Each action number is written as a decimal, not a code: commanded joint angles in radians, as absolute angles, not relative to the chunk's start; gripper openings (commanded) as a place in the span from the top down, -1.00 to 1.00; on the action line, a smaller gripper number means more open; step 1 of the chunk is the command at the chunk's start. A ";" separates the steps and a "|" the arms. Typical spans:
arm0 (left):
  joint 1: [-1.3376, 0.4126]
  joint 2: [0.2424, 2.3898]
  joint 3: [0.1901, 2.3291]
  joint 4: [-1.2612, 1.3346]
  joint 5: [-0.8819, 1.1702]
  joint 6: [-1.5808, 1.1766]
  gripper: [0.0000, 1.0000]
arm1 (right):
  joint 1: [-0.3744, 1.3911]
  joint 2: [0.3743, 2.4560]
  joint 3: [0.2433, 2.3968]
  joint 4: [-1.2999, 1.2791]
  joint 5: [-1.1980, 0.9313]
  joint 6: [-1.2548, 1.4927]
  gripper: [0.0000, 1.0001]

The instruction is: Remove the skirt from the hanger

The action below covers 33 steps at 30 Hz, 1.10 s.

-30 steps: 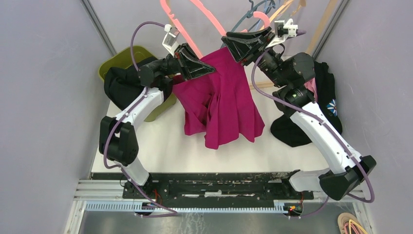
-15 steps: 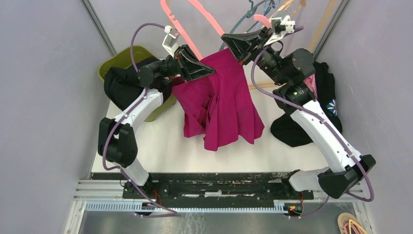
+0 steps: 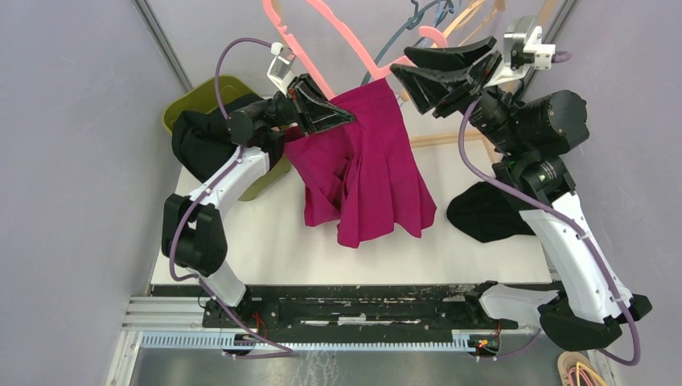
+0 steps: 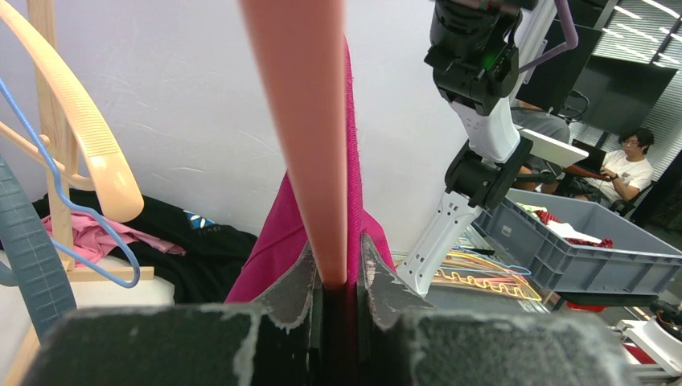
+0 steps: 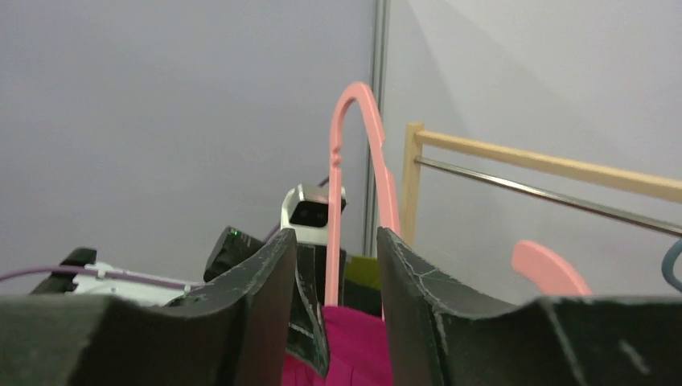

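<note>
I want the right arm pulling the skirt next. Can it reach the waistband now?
Probably yes: the right gripper is open right beside the skirt's upper corner with nothing between, and the left gripper clamps the hanger farther left.

It looks like a robot lab: plain grey walls (image 3: pixel 72 161), a man (image 4: pixel 626 153) sitting by dark screens (image 4: pixel 615 88), and a grey bin (image 4: pixel 587 241).
</note>
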<state>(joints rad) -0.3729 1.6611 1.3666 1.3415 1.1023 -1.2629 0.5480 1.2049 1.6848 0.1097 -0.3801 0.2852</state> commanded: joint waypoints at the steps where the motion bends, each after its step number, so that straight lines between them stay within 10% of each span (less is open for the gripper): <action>1: -0.375 1.603 1.410 1.420 1.040 -1.257 0.94 | 0.549 1.189 1.594 -0.021 -0.398 0.256 -0.03; 8: -0.375 1.591 1.407 1.393 1.058 -1.232 0.94 | 0.549 1.174 1.509 -0.159 -0.305 0.177 -0.35; 26: -0.373 1.576 1.397 1.359 1.076 -1.210 0.94 | 0.546 1.208 1.404 -0.104 -0.447 0.246 -0.20; 30: -0.374 1.584 1.396 1.358 1.074 -1.210 0.94 | 0.546 1.174 1.349 -0.123 -0.489 0.285 0.12; 33: -0.373 1.592 1.396 1.364 1.070 -1.216 0.94 | 0.545 1.153 1.361 -0.182 -0.478 0.270 0.87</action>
